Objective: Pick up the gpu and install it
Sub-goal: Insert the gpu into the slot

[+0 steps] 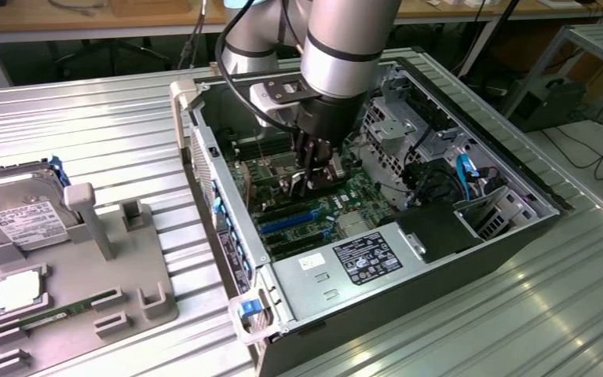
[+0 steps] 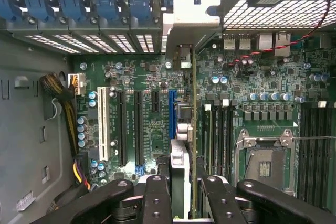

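Wrist view, gripper: the gripper (image 2: 184,203) is nearest the lens, its two black fingers (image 2: 156,198) pinching the graphics card from either face.
Graphics card: the graphics card (image 2: 181,161) is seen edge-on, upright between the fingers, with a thin green board on one face and a pale metal part on the other. It stands over the motherboard, just beside the blue slot. I cannot tell whether its lower edge is seated.
Blue slot: the blue slot (image 2: 172,111) runs along the card's length, close against it.
Motherboard: the green motherboard (image 2: 149,129) lies flat under the card. It carries two long black slots (image 2: 122,127), a white slot (image 2: 102,124), a silver-framed processor socket (image 2: 265,163) and black memory slots (image 2: 315,150).
Cables: a yellow-and-black cable bundle (image 2: 65,103) lies beside the white slot. A twisted red-and-black wire (image 2: 278,47) crosses near the rear ports.
End bracket: the silver bracket (image 2: 189,22) at the card's far end meets the case's rear wall, next to the vented slot covers (image 2: 79,43).
Exterior view, arm: the grey arm (image 1: 349,39) reaches down into the open case, with the gripper (image 1: 312,177) low over the board.
Computer case: the computer case (image 1: 210,169) lies on its side, open upward, on a ribbed metal table (image 1: 103,133).
Tray: a grey tray (image 1: 123,267) sits on the exterior view's left, apart from the case. It holds a hard drive (image 1: 19,216), a square chip (image 1: 19,290) and a thin green memory stick (image 1: 66,312).
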Tool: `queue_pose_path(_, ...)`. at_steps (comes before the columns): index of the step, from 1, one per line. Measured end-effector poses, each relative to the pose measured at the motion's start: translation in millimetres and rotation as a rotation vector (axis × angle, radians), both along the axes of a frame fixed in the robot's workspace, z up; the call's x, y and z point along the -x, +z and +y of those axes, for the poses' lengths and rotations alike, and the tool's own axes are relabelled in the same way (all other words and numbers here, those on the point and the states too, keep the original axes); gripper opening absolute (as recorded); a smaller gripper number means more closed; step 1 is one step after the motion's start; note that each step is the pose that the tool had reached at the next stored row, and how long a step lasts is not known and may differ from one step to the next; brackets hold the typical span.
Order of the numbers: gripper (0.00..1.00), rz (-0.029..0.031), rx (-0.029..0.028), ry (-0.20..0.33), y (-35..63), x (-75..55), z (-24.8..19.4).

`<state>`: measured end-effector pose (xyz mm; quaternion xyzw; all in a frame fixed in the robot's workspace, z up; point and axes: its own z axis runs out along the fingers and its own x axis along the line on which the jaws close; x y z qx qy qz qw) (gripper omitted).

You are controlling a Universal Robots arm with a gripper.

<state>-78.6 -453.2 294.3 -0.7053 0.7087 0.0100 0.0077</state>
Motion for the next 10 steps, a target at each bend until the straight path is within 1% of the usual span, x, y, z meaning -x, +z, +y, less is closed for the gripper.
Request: queue_pose_path(10, 0.28, 0.0, -0.0001, 0.0, 0.1, -3.6, 0.0)
